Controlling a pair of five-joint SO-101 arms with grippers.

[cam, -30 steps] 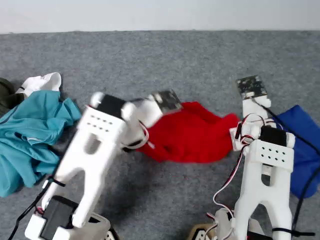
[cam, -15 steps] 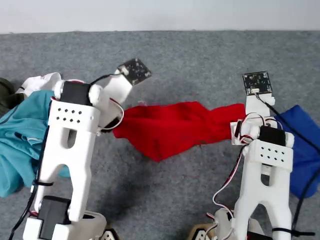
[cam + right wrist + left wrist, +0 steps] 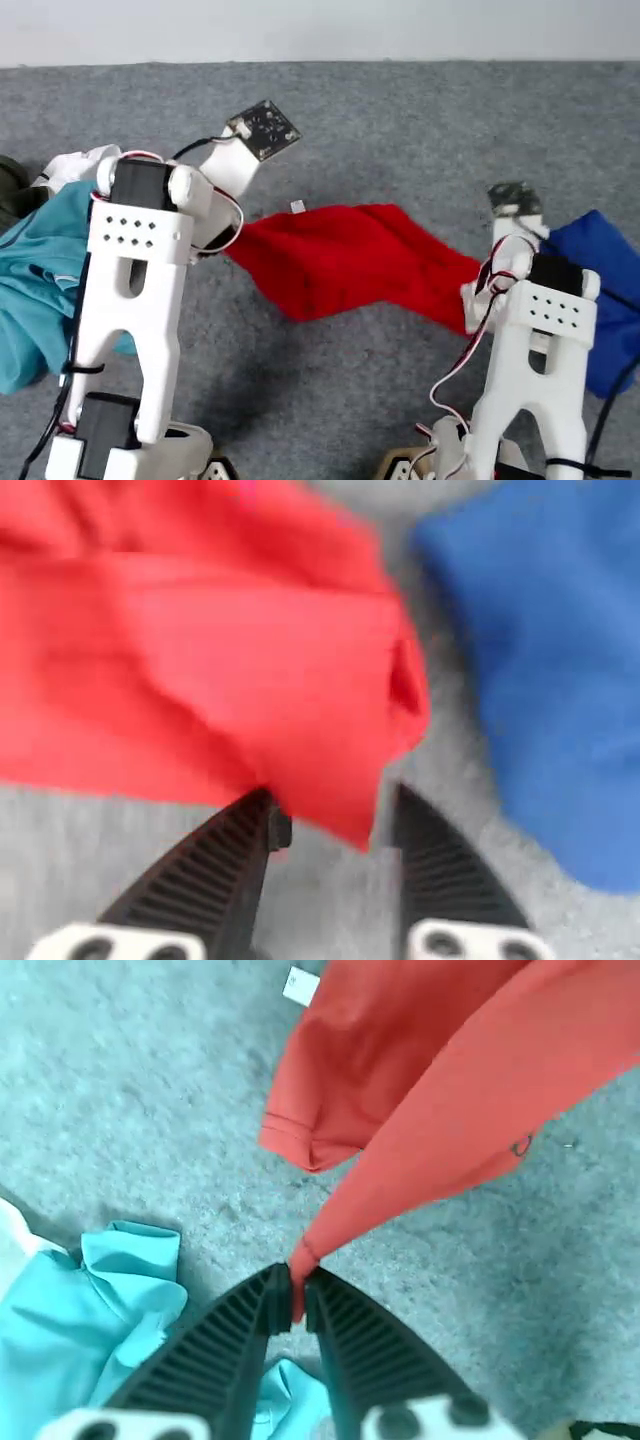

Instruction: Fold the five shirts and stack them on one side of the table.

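Note:
A red shirt [image 3: 340, 260] lies stretched across the grey table between the two arms, its white tag [image 3: 297, 207] at the far edge. My left gripper [image 3: 295, 1300] is shut on a pinched corner of the red shirt [image 3: 450, 1080], well above the table beside the teal shirt [image 3: 70, 1360]. My right gripper [image 3: 335, 830] stands open at the other end, and the edge of the red shirt [image 3: 200, 660] hangs between its fingers. A blue shirt [image 3: 540, 660] lies right next to it.
A crumpled teal shirt [image 3: 50, 270] lies at the left edge, with a white shirt [image 3: 85, 165] and a dark garment [image 3: 12, 190] behind it. The blue shirt [image 3: 600, 290] lies at the right edge. Grey table [image 3: 400, 120] stretches beyond the red shirt.
The left arm swung left with its end of the red shirt, pulling it out long. The right gripper drew back toward its base, and the shirt's right end came nearer with it.

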